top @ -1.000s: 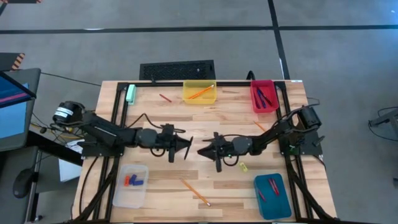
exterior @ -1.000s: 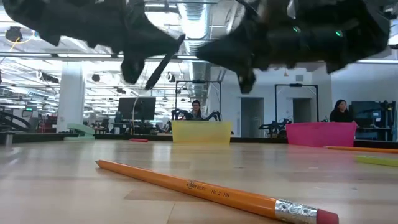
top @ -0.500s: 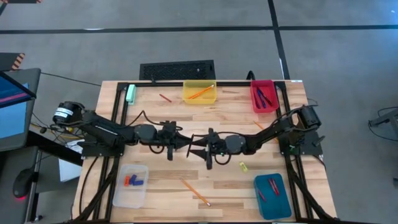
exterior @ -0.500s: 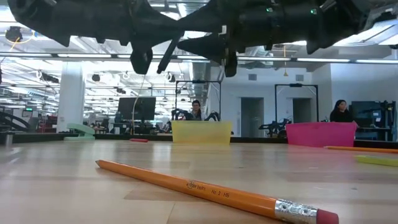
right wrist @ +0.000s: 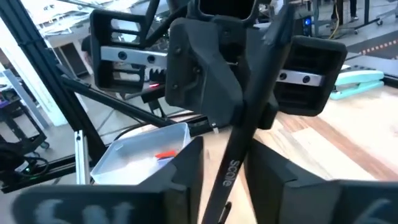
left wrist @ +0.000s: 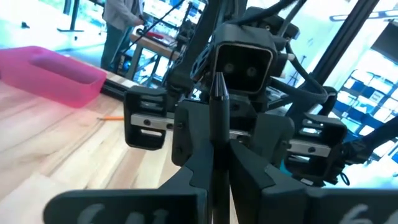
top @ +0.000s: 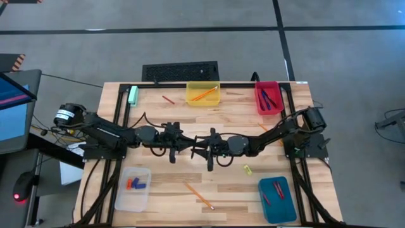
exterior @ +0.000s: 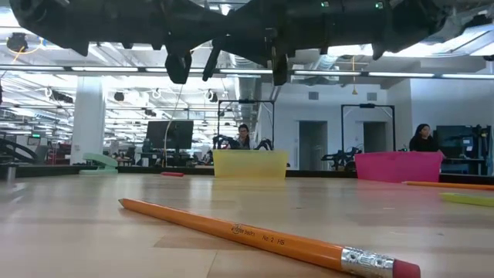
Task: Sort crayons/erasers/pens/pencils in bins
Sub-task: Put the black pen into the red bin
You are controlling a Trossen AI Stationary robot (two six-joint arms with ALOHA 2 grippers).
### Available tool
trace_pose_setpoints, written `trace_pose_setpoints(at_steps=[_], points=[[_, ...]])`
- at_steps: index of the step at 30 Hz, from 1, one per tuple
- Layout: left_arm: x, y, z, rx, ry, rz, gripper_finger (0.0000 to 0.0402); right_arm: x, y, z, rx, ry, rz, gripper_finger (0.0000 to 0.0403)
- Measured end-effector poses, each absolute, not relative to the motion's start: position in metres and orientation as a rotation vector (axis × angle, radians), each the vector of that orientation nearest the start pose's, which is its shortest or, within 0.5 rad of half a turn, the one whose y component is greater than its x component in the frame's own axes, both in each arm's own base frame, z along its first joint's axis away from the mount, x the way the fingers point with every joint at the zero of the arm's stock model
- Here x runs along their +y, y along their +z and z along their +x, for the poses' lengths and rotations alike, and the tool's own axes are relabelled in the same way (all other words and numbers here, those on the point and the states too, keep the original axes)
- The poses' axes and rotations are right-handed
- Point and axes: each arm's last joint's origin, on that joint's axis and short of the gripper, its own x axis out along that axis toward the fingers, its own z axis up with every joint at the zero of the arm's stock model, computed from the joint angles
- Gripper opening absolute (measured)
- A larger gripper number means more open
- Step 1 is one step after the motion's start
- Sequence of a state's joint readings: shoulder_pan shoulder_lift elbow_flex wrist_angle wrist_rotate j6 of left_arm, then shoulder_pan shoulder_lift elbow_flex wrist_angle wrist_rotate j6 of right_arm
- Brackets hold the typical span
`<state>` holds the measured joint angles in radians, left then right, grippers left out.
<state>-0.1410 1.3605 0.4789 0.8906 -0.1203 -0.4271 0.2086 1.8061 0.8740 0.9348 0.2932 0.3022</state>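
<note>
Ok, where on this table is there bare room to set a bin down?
Bare wood lies between the clear bin and the teal bin, apart from one pencil. The table's middle, under both meeting end effectors, is mostly bare too.

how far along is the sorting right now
Partly done. The yellow bin holds a pencil, the red bin pens, the teal bin crayons, the clear bin erasers. In hand: a dark pen, gripped by the left tool mid-table, the right tool meeting it. Left: a loose pencil, a second pencil, a loose crayon, a yellow eraser.
</note>
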Motion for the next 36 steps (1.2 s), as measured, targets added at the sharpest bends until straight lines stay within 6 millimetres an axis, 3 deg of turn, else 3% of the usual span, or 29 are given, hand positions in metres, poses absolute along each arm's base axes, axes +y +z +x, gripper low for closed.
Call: trace_pose_setpoints(at_steps=[6,10,18,25,31,36], points=[[-0.033,0.212,0.261,-0.010,-0.008,-0.395,0.0019,0.066,0.200,0.366,-0.021,-0.093,0.310,0.0054],[-0.033,0.213,0.261,-0.018,-0.009,-0.376,0.0040,0.066,0.201,0.366,-0.023,-0.096,0.311,0.0022],[-0.034,0.214,0.261,-0.013,-0.048,-0.295,0.0136,0.066,0.198,0.366,0.003,-0.096,0.298,0.0040],[-0.033,0.221,0.247,0.066,-0.005,-0.178,0.0196,0.065,0.196,0.365,0.045,-0.103,0.275,0.0025],[-0.030,0.224,0.219,0.015,0.109,-0.125,0.0191,0.048,0.213,0.352,0.169,-0.198,0.229,0.0035],[-0.027,0.208,0.199,0.005,0.128,-0.139,0.0155,0.016,0.237,0.320,0.338,-0.382,0.217,0.0026]])
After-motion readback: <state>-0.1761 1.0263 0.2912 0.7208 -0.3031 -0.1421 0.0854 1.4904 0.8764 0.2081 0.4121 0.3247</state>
